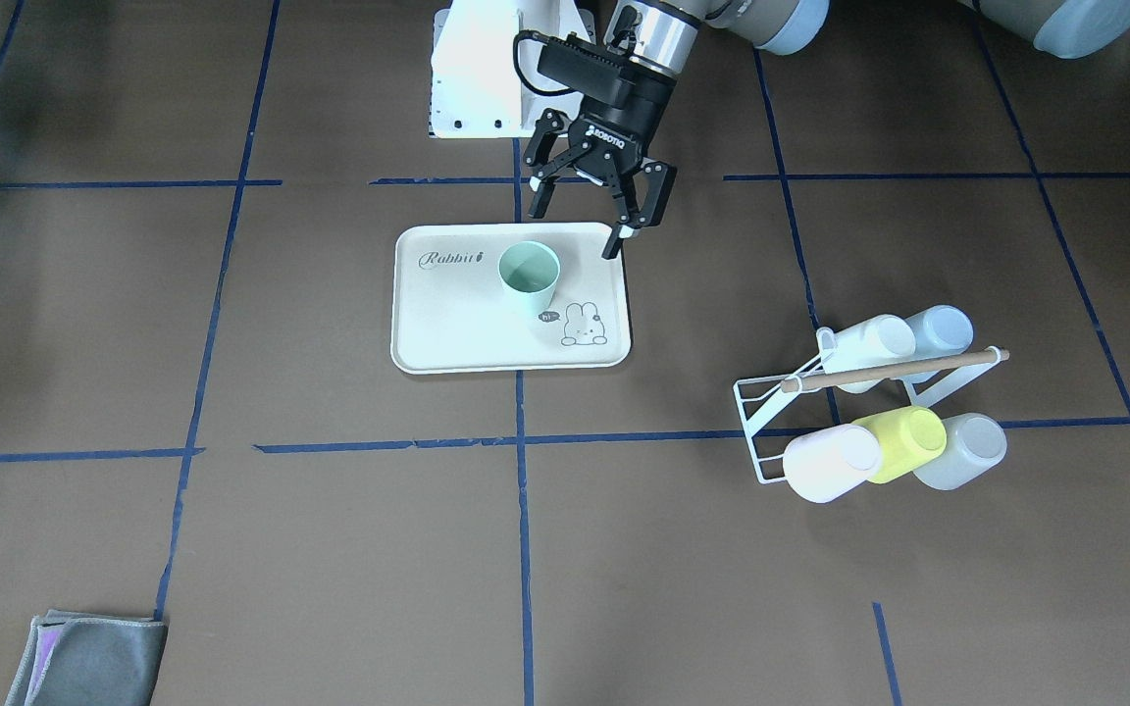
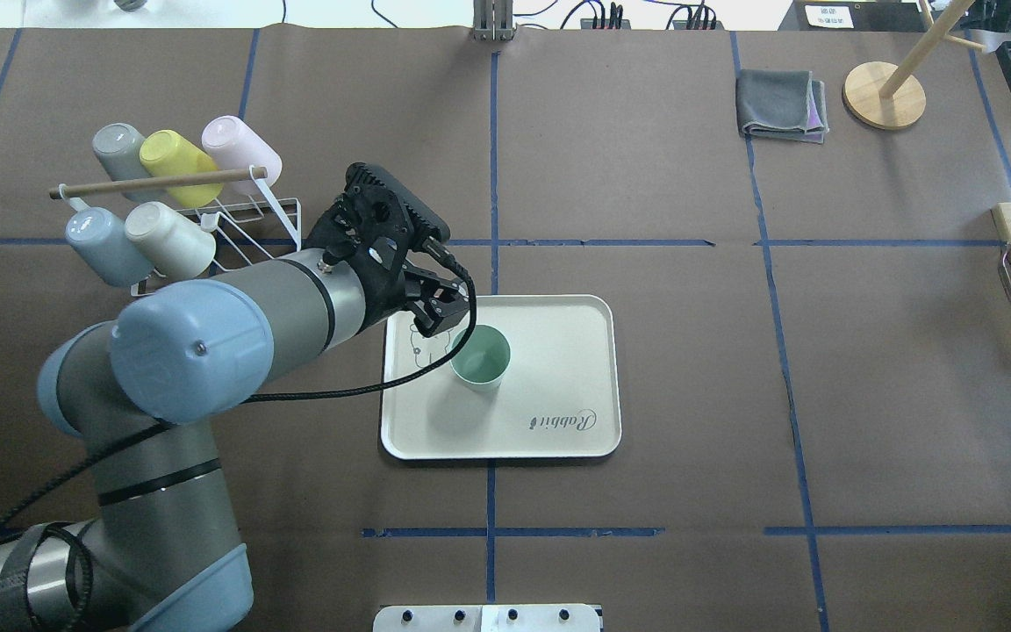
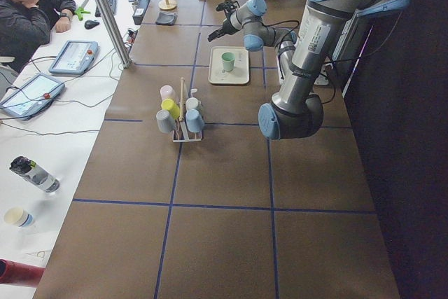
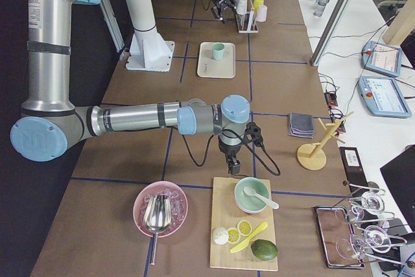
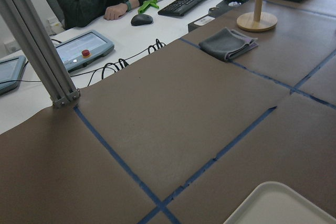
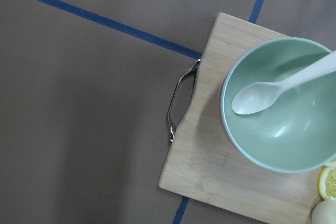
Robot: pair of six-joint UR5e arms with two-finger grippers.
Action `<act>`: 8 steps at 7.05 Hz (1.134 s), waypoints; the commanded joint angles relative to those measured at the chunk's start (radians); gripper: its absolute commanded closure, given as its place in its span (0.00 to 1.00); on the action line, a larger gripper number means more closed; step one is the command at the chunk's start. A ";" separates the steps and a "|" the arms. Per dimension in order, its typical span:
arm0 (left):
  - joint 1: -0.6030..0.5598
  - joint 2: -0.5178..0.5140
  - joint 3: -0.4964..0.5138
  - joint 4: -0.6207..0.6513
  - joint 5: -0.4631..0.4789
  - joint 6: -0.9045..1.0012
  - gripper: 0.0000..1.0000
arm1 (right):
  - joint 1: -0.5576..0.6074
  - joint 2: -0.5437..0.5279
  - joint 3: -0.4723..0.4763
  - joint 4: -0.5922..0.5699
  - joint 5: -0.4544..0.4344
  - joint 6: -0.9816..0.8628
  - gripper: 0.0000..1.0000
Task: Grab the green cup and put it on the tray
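Brown desk [image 1: 330,549]: cream tray [image 1: 447,328] holds green cup [image 1: 529,277] upright near its middle, left pincer [image 1: 580,221] spread open, empty, above tray's robot-side rim; right pincer [image 4: 233,168] state can't tell; place looks done, only retreat left.

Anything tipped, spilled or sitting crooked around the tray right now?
Nothing stands out. The green cup stands upright on the tray, well inside the rim, with no spill visible. The left pincer is open and apart from the cup. The tray lies flat, roughly square to the tape lines.
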 commanded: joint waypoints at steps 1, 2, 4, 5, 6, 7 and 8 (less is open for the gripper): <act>-0.071 0.004 -0.140 0.281 -0.143 0.072 0.01 | 0.000 -0.002 0.004 0.000 0.000 -0.002 0.01; -0.105 0.011 -0.201 0.414 -0.146 0.144 0.01 | 0.000 -0.005 0.009 0.000 0.000 0.000 0.01; -0.160 0.045 -0.210 0.449 -0.149 0.232 0.00 | 0.000 -0.005 0.008 0.000 0.000 0.000 0.01; -0.210 0.045 -0.200 0.446 -0.186 0.232 0.00 | 0.000 -0.005 0.008 0.000 0.000 0.000 0.01; -0.296 0.046 -0.185 0.449 -0.300 0.229 0.00 | 0.000 -0.005 0.006 0.000 0.000 -0.002 0.01; -0.399 0.048 -0.133 0.456 -0.432 0.220 0.00 | 0.000 -0.005 0.006 0.000 0.000 -0.002 0.01; -0.498 0.051 -0.069 0.457 -0.550 0.218 0.00 | 0.000 -0.007 0.006 0.000 0.000 0.000 0.01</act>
